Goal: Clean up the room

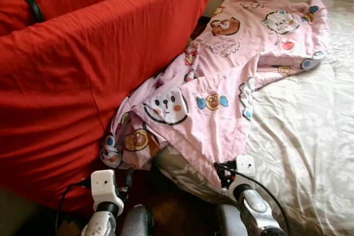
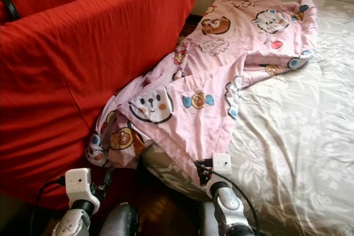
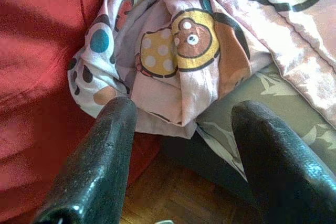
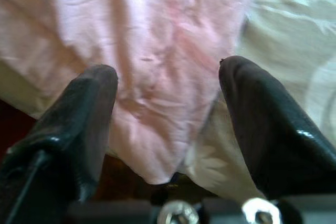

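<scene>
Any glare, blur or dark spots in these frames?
Left eye view: bedsheet nearly blown out by window light, floor below dark. Left wrist view: sharp on the pink blanket, left gripper fingers soft. Right wrist view: blanket slightly blurred, right gripper fingers out of focus.

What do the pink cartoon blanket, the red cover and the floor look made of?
Pink blanket: thin woven cloth, likely cotton, matte, wrinkling finely. Red cover: matte fabric, creased and draped. Floor: wood, apparently parquet, slight sheen, visible grain.
</scene>
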Controlling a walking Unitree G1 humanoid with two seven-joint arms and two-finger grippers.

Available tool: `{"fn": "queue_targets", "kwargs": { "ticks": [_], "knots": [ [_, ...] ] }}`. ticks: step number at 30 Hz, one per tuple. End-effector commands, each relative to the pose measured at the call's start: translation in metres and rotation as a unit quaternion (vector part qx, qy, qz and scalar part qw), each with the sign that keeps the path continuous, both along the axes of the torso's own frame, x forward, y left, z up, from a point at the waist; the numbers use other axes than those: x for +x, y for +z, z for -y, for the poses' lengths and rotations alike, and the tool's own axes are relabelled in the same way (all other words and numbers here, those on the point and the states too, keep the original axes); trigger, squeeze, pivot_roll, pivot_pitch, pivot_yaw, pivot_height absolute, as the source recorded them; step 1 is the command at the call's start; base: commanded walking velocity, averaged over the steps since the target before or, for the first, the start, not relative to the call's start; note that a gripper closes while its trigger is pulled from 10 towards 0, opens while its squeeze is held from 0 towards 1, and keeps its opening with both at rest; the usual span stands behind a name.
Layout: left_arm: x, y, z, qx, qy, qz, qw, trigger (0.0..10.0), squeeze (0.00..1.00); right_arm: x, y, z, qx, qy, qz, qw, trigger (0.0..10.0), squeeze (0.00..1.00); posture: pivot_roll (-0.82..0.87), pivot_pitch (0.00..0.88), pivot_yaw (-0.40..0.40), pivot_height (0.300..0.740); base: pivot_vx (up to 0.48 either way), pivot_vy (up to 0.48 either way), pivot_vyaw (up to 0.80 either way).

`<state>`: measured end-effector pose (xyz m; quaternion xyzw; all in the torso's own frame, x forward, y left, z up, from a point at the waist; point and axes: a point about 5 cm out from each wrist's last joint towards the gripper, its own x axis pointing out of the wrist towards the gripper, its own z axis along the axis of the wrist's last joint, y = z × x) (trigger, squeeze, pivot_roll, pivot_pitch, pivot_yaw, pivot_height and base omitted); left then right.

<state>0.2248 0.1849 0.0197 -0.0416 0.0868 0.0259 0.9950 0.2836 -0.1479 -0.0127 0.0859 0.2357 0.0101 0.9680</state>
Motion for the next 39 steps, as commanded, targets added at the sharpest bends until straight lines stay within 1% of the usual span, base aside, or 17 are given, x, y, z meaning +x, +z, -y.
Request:
{"fn": "queue_targets", "kwargs": {
  "ticks": [1,3,9,10,11,12,15,17,21,25,28,32,35,39],
  "knots": [
    [-0.008,-0.003,-0.004,0.005,0.000,-0.015,1.000,10.0,0.00,-0.003,-0.005,-0.004,0.010,-0.012,-0.025,1.000,10.0,1.00,0.04,0.236,0.051,0.636,0.000,0.000,0.00],
    [-0.014,-0.002,-0.005,0.006,0.000,-0.015,1.000,10.0,0.00,-0.003,-0.006,-0.006,0.019,-0.019,-0.030,0.999,10.0,1.00,0.05,0.248,0.056,0.636,0.000,0.000,0.00],
    [-0.020,0.003,-0.005,0.014,-0.009,-0.017,1.000,10.0,0.00,-0.001,-0.004,-0.009,0.012,-0.017,-0.032,0.999,10.0,1.00,0.07,0.278,0.068,0.636,0.000,0.000,0.00],
    [-0.022,0.004,-0.005,0.016,-0.011,-0.017,1.000,10.0,0.00,-0.001,-0.004,-0.008,0.010,-0.017,-0.031,0.999,10.0,0.69,0.08,0.287,0.072,0.636,0.000,0.000,0.00],
    [-0.024,0.005,-0.004,0.017,-0.013,-0.016,1.000,10.0,0.00,0.000,-0.004,-0.008,0.005,-0.016,-0.032,0.999,10.0,0.41,0.08,0.291,0.073,0.636,0.000,0.000,0.00],
    [-0.027,0.007,-0.004,0.017,-0.014,-0.016,1.000,10.0,0.00,0.001,-0.002,-0.006,0.004,-0.025,-0.027,0.999,10.0,0.00,0.09,0.301,0.077,0.636,0.000,0.000,0.00],
    [-0.033,0.010,-0.005,0.017,-0.015,-0.017,1.000,10.0,0.00,0.004,0.000,-0.002,0.003,-0.035,-0.022,0.999,10.0,0.00,0.10,0.321,0.081,0.636,0.000,0.000,0.00],
    [-0.034,0.011,-0.005,0.017,-0.015,-0.017,1.000,10.0,0.00,0.005,0.001,-0.001,0.001,-0.037,-0.020,0.999,10.0,0.00,0.10,0.321,0.081,0.636,0.000,0.000,0.00],
    [-0.045,0.014,-0.006,0.019,-0.012,-0.029,0.999,10.0,0.00,0.014,0.010,0.005,-0.008,-0.045,-0.006,0.999,10.0,0.00,0.12,0.356,0.085,0.636,0.000,0.000,0.00],
    [-0.050,0.015,-0.006,0.022,-0.012,-0.034,0.999,10.0,0.00,0.020,0.016,0.005,-0.010,-0.043,0.002,0.999,10.0,0.00,0.13,0.371,0.085,0.636,0.000,0.000,0.00],
    [-0.052,0.016,-0.006,0.021,-0.011,-0.038,0.999,10.0,0.00,0.022,0.018,0.005,-0.012,-0.039,0.004,0.999,10.0,0.00,0.14,0.376,0.084,0.636,0.000,0.000,0.00],
    [-0.055,0.016,-0.004,0.020,-0.010,-0.045,0.999,10.0,0.00,0.023,0.017,0.005,-0.034,-0.031,-0.008,0.999,10.0,0.00,0.14,0.383,0.082,0.636,0.000,0.000,0.00],
    [-0.056,0.016,-0.003,0.019,-0.009,-0.047,0.999,10.0,0.00,0.021,0.015,0.008,-0.048,-0.042,-0.024,0.998,10.0,0.00,0.14,0.385,0.081,0.636,0.000,0.000,0.00],
    [-0.057,0.015,-0.001,0.018,-0.009,-0.050,0.999,10.0,0.00,0.020,0.014,0.008,-0.047,-0.050,-0.029,0.997,10.0,0.00,0.14,0.387,0.080,0.636,0.000,0.000,0.00]
  ]
}}
